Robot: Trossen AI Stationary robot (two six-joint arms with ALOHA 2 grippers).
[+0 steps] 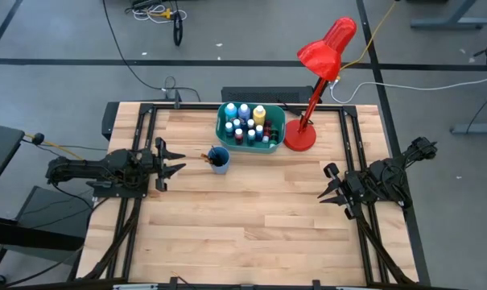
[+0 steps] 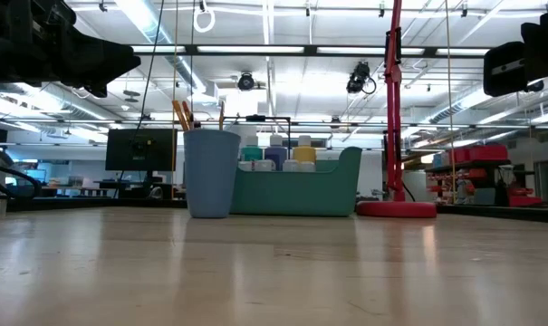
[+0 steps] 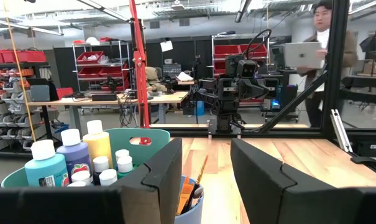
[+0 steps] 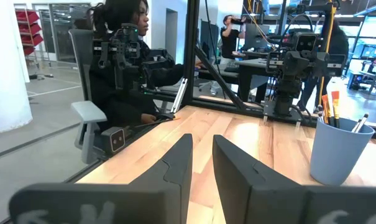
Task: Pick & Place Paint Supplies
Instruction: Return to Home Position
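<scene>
Several small paint bottles (image 1: 247,123) with white caps stand upright in the teal tub (image 1: 224,131) near the table's far edge; they also show in the left wrist view (image 3: 82,155). Thin paintbrushes (image 1: 212,156) stand on end in a blue-grey cup (image 1: 220,160), left of the tub (image 2: 296,190) in the low view, cup (image 2: 211,172). My left gripper (image 1: 172,161) hovers open near the table's left edge, pointing at the cup (image 3: 191,199). My right gripper (image 1: 328,185) hovers open at the right edge, holding nothing.
A red desk lamp (image 1: 319,72) stands on its round base (image 1: 300,137) just right of the tub. Bare wooden tabletop (image 1: 251,217) spreads across the middle and near side. People stand and sit beyond the table in the wrist views.
</scene>
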